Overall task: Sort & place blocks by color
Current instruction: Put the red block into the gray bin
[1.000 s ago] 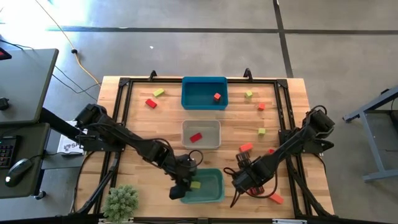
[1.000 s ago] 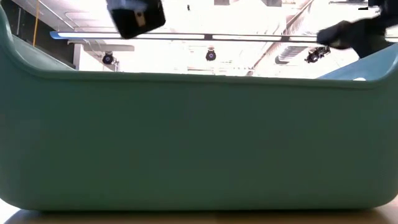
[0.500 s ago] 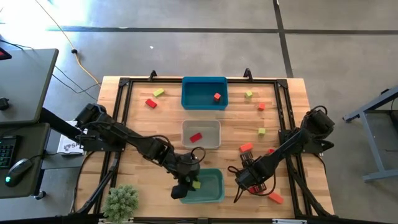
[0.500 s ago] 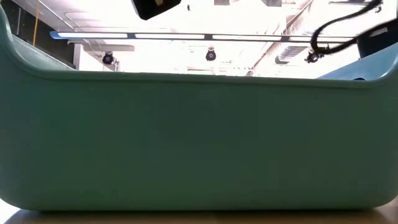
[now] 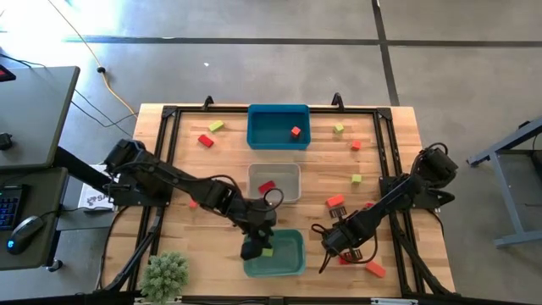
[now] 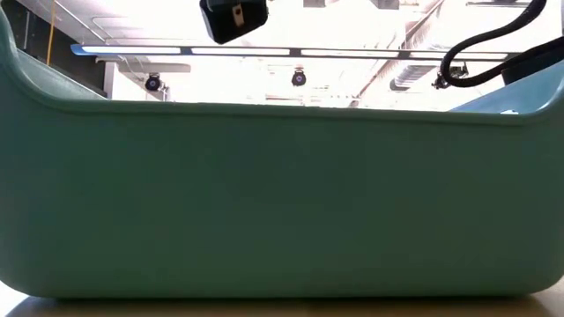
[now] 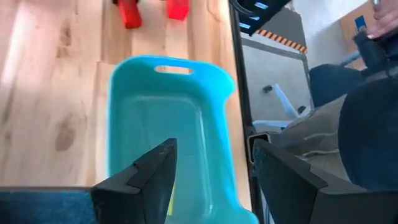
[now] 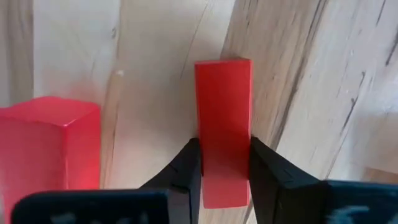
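My right gripper (image 8: 222,150) is shut on a red bar (image 8: 224,106) that lies on the wood at the near right. A red cube (image 8: 50,143) stands right beside it. In the high view this gripper (image 5: 340,251) is to the right of the teal bin (image 5: 288,258). My left gripper (image 7: 212,149) hangs open over the teal bin's left part (image 5: 254,247), with nothing between its fingers. A yellow-green block (image 5: 268,252) lies in that bin. The clear-grey bin (image 5: 284,193) and the blue bin (image 5: 271,127) each hold a red block. My right gripper pinches the red bar's two long sides (image 8: 222,163) between its two fingers, near one end of the bar. The fingers come from above and lie across the bar. The bar lies flat on the table.
Loose blocks lie around: yellow-green (image 5: 216,126) and red (image 5: 205,141) at the far left, yellow-green (image 5: 338,128), red (image 5: 356,145) and yellow-green (image 5: 356,179) at the right, red-orange (image 5: 335,201), orange (image 5: 375,269). A small plant (image 5: 165,273) stands at the near left corner.
My left gripper has moved a little toward the table's right edge and far side, above the teal bin's left part. My right gripper has come down to the red blocks near the front.
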Motion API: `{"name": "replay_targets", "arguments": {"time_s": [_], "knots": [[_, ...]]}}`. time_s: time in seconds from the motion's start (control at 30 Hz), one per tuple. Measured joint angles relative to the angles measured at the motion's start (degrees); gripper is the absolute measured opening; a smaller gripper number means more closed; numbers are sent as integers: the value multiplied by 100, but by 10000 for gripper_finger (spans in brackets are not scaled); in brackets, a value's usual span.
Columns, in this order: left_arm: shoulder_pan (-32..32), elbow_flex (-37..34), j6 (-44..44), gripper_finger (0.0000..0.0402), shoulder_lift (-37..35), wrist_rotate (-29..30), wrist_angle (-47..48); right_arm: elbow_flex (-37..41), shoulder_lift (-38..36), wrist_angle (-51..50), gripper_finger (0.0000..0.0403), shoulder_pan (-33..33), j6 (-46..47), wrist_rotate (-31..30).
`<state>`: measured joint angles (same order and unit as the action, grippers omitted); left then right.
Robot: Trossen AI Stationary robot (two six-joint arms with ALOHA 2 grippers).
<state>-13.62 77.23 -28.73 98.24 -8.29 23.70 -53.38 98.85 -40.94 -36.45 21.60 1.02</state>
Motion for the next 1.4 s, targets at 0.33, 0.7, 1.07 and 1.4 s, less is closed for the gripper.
{"name": "replay_targets", "arguments": {"time_s": [0.33, 0.7, 1.07, 1.4], "knots": [[334, 2, 313, 200, -372, 184, 818, -443, 2, -298, 73, 228, 20, -113], [799, 9, 975, 200, -1278, 1202, 1989, -582, -584, -513, 75, 1126, -235, -210], [1465, 1, 1696, 200, -2009, 2116, 2995, -588, -1862, -250, 75, 2493, -198, -509], [2372, 2, 2558, 200, -2190, 2266, 3367, -590, -2206, 1242, 75, 3397, -195, -524]]}}
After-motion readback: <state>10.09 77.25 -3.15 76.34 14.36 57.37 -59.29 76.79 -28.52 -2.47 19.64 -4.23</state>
